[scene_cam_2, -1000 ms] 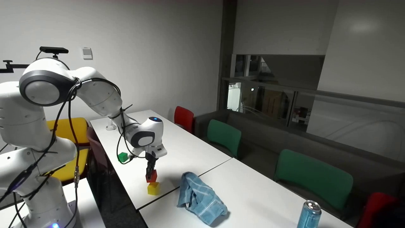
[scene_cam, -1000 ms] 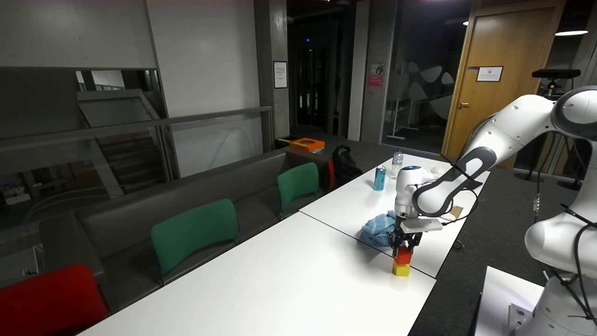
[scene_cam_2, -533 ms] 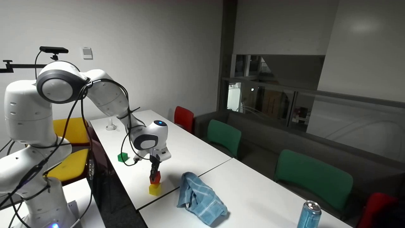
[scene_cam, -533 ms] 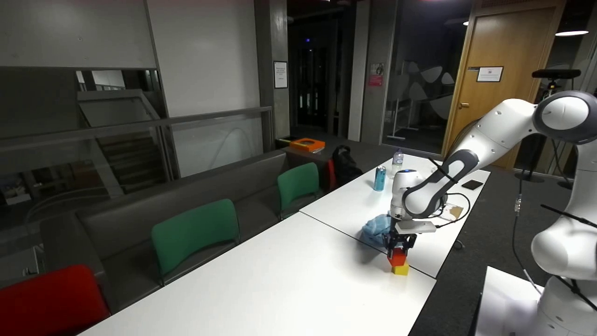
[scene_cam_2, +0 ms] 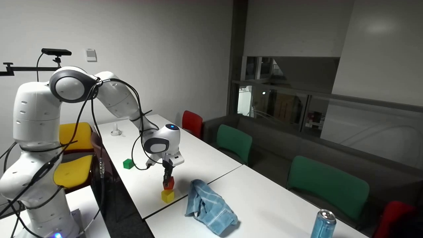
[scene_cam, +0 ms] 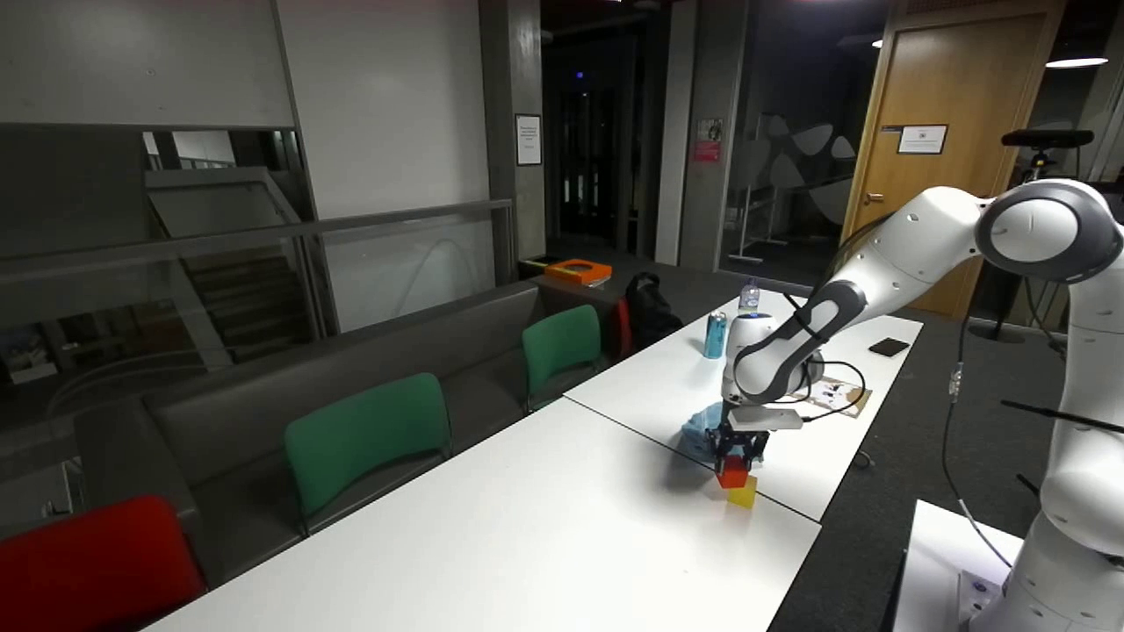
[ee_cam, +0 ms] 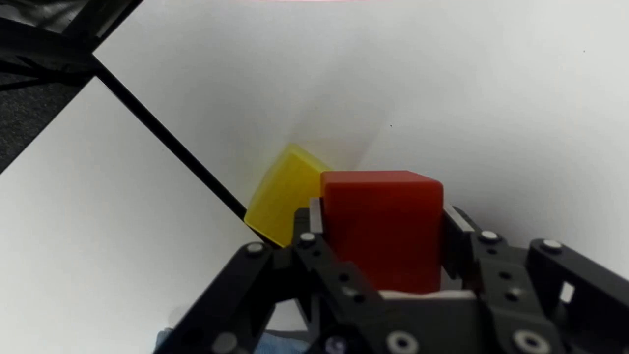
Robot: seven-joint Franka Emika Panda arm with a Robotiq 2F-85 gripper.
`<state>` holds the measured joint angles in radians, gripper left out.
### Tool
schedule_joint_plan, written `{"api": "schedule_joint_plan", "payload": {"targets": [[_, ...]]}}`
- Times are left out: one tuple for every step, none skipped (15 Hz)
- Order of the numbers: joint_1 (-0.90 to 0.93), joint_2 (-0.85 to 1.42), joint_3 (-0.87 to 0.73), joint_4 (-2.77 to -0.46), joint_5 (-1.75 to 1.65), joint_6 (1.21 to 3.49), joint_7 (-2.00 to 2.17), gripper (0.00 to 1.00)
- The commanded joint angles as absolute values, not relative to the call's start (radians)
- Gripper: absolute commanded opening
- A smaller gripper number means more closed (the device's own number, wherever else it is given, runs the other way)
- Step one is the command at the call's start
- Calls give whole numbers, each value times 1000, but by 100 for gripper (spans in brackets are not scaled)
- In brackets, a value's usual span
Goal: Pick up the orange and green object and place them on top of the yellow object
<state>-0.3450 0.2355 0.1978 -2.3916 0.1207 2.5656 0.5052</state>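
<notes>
The yellow cube [ee_cam: 280, 196] has shifted across the desk [scene_cam: 492, 527], likely nudged by the red cube [ee_cam: 383, 236] gripped in the hand [ee_cam: 386, 216]; stacking probably needs fresh alignment.

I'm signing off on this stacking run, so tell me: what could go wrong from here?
The red block, held between the fingers, appears off to one side of the yellow block in the wrist view; released there, it might slip off.

The yellow block is unheld and close to the seam, so a bump while lowering could push or twist it.

The two are turned at different angles, so the green block, not yet stacked, may get shaky footing.
</notes>
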Motion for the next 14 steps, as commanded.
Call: {"api": "schedule_joint_plan", "payload": {"targets": [[-215, 253, 71, -2382, 193, 2567, 431, 30], [-193, 252, 51, -2381, 201, 2566, 426, 30], [-176, 252, 34, -2380, 208, 2563, 422, 30], [-161, 251, 20, -2381, 213, 2561, 419, 30], [-152, 247, 11, -2387, 222, 2566, 412, 30], [-145, 241, 5, -2394, 238, 2572, 403, 30], [-142, 234, 4, -2401, 259, 2577, 387, 30], [-139, 225, 5, -2411, 281, 2582, 371, 30], [-133, 217, 5, -2421, 295, 2591, 361, 30], [-127, 213, 4, -2426, 308, 2593, 350, 30], [-121, 208, 4, -2433, 315, 2595, 346, 30], [-115, 204, 3, -2438, 320, 2596, 345, 30], [-112, 203, 3, -2441, 326, 2596, 341, 30], [-108, 201, 2, -2444, 330, 2596, 341, 30]]}}
